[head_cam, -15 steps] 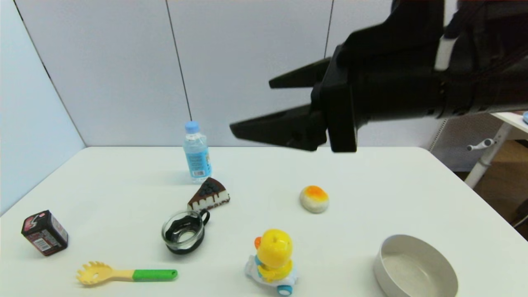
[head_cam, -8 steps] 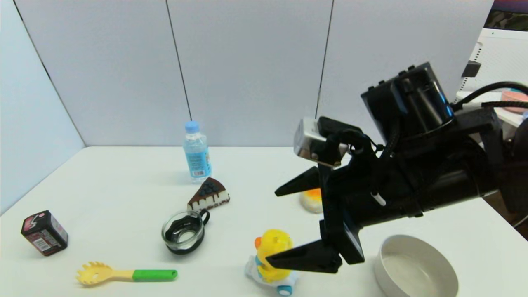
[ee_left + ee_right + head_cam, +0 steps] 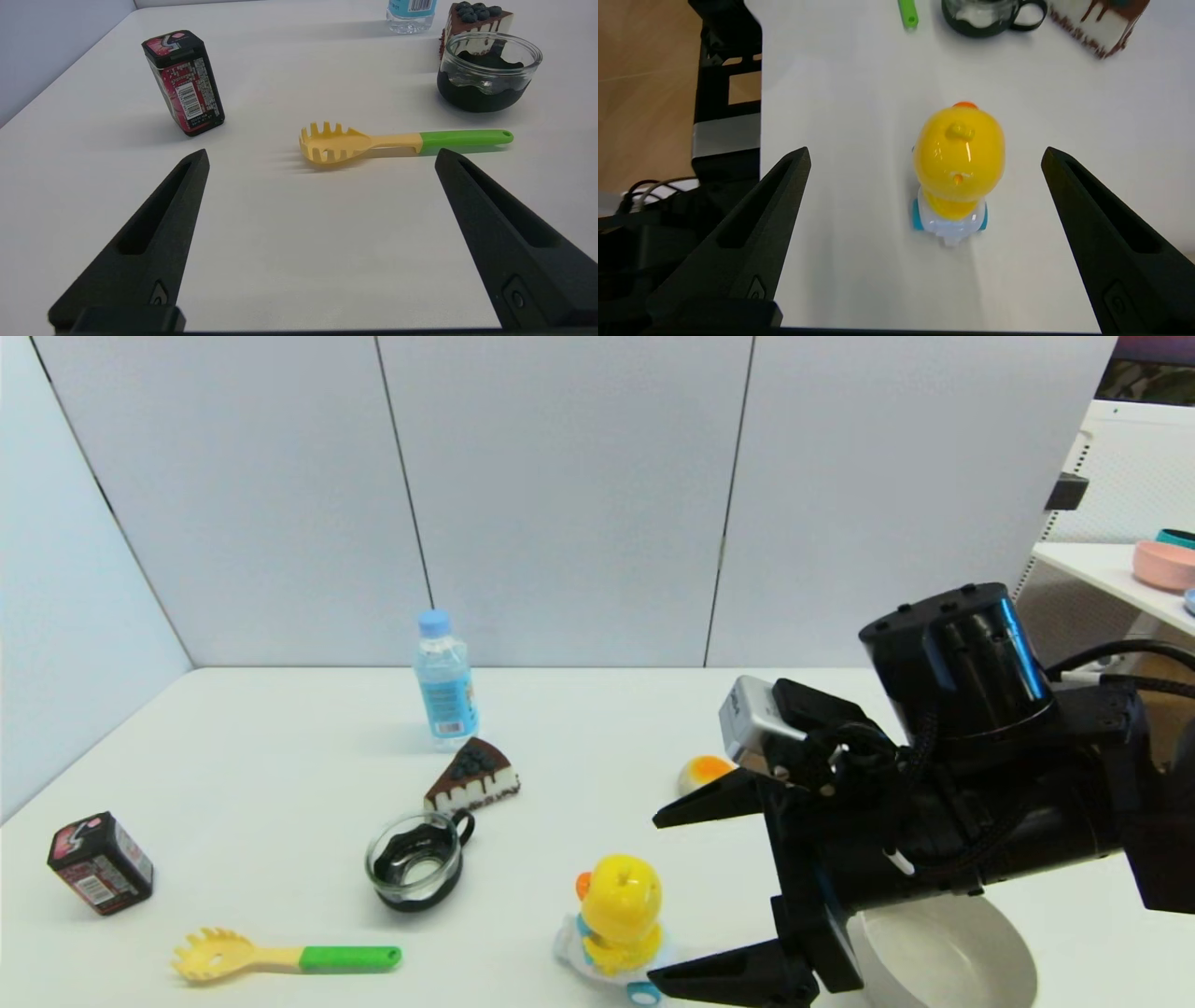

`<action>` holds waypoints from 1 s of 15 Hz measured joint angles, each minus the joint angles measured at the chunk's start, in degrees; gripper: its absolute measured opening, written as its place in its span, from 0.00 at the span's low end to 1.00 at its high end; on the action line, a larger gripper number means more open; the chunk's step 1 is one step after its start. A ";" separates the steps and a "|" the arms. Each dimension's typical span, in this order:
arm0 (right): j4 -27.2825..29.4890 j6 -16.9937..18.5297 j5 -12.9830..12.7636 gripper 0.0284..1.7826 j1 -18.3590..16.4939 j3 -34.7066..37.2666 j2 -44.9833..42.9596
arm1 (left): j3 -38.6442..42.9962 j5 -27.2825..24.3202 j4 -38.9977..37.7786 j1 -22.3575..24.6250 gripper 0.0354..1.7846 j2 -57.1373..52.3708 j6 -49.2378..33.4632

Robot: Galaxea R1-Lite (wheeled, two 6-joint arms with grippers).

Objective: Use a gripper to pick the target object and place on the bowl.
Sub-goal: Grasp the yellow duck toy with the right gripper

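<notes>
While my right gripper [image 3: 659,899] hung spread wide just beside the duck [image 3: 618,918], touching nothing, the toy stood upright on the bench [image 3: 280,756] near its front edge, the bowl [image 3: 971,971] close by. My left gripper [image 3: 322,158] was parked, also spread, by the spoon [image 3: 402,142].

A white surface [image 3: 280,747] carries a water bottle [image 3: 445,679], cake slice [image 3: 474,775], glass cup [image 3: 416,861], bun [image 3: 702,769], duck [image 3: 616,919], bowl [image 3: 962,963], pasta spoon [image 3: 280,956] and red-black box [image 3: 100,862] at lower left.
</notes>
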 joint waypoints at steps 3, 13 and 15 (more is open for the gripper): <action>-7.02 0.09 -3.74 0.96 1.06 3.93 -0.02 | 0.02 0.00 -0.05 0.00 0.96 0.00 0.02; -17.34 9.42 -15.76 0.96 7.50 9.85 1.93 | 0.02 0.00 -0.02 0.00 0.96 0.00 0.02; -17.42 9.31 -15.65 0.96 7.49 9.51 2.89 | 0.02 0.00 -0.05 0.00 0.96 0.00 -0.04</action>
